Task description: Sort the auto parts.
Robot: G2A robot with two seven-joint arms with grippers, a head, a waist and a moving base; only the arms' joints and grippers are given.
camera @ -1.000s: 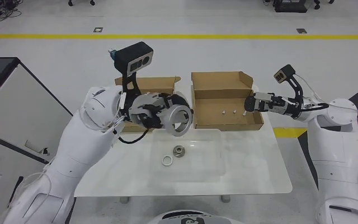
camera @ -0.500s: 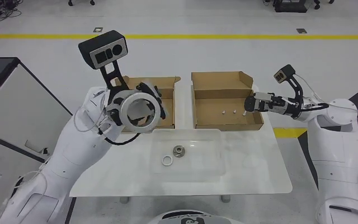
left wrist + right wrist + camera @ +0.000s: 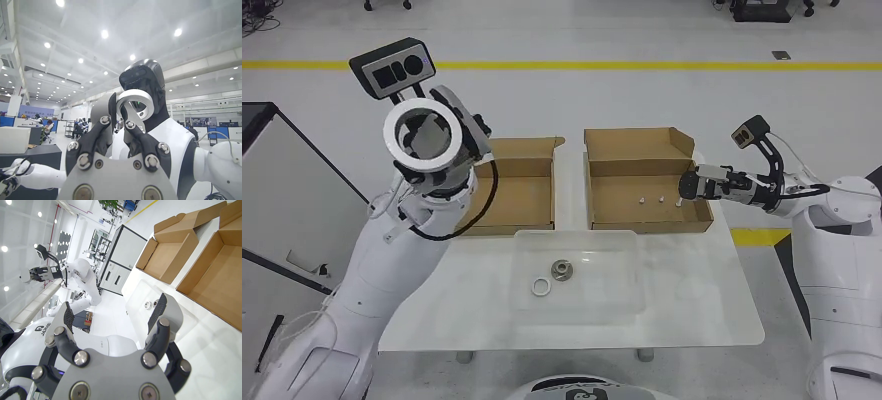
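1. The left jaws are closed on the ring [image 3: 149, 103], one jaw inside the bore and one outside. They hold it high, out past the table's [image 3: 692, 300] 10 o'clock corner. With a pinch on one smooth wall only, I judge the ring could pivot or slip on the way to a box and drop to the floor.
2. In the tray [image 3: 612, 290] at the table's centre, the washer [image 3: 540, 287] and collar [image 3: 561, 268] lie almost touching. Picking up one may knock the other.
3. The right jaws are open and hold nothing, at the 3 o'clock wall of the right box [image 3: 622, 205]. A descent there could snag the cardboard edge.
4. The ring is white, glossy and thick-walled with a wide bore. Whether it is metal or plastic, I cannot tell.
5. The left box [image 3: 522, 195], at 11 o'clock, is shallow brown cardboard with its flaps raised. The tray is clear plastic with a low rim. The washer is pale and flat, and the collar is grey, stepped metal.
6. The right box is the same cardboard and holds three tiny pale pieces [image 3: 659, 198] in a row.
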